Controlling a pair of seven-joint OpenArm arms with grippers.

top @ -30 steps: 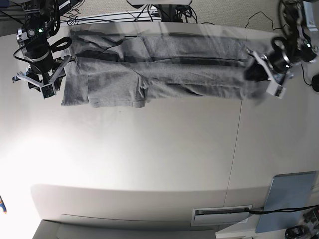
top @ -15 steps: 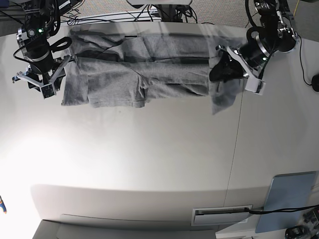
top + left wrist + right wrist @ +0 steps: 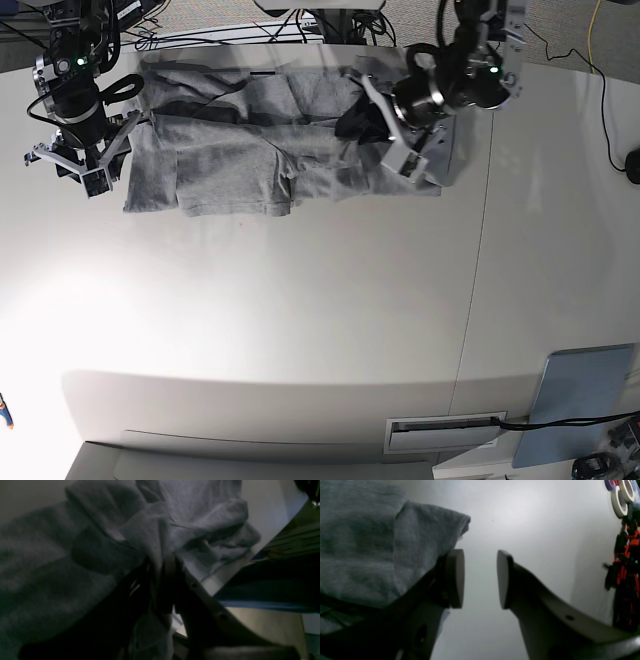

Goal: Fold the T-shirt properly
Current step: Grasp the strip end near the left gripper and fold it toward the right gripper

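Observation:
The heather-grey T-shirt (image 3: 230,170) lies in a long band across the table's far side, its right end doubled back over the middle. My left gripper (image 3: 380,125) hovers over that doubled part, shut on a bunch of the cloth. The left wrist view shows the T-shirt (image 3: 100,542) pinched tight between the left gripper's (image 3: 160,577) dark fingers. My right gripper (image 3: 75,165) stands at the shirt's left end, open. In the right wrist view the right gripper (image 3: 480,578) holds nothing, and the T-shirt's (image 3: 365,547) edge lies below, behind the left finger (image 3: 455,577).
A pale blue-grey panel (image 3: 580,400) and a white slotted box (image 3: 445,432) sit at the near right. Cables (image 3: 300,25) run along the far edge. Tape rolls (image 3: 621,497) and red-black parts (image 3: 627,562) show beyond the right gripper.
My left gripper has swung leftward with the shirt's right end, laying it back over the middle, so the band is shorter. The right arm has stayed still.

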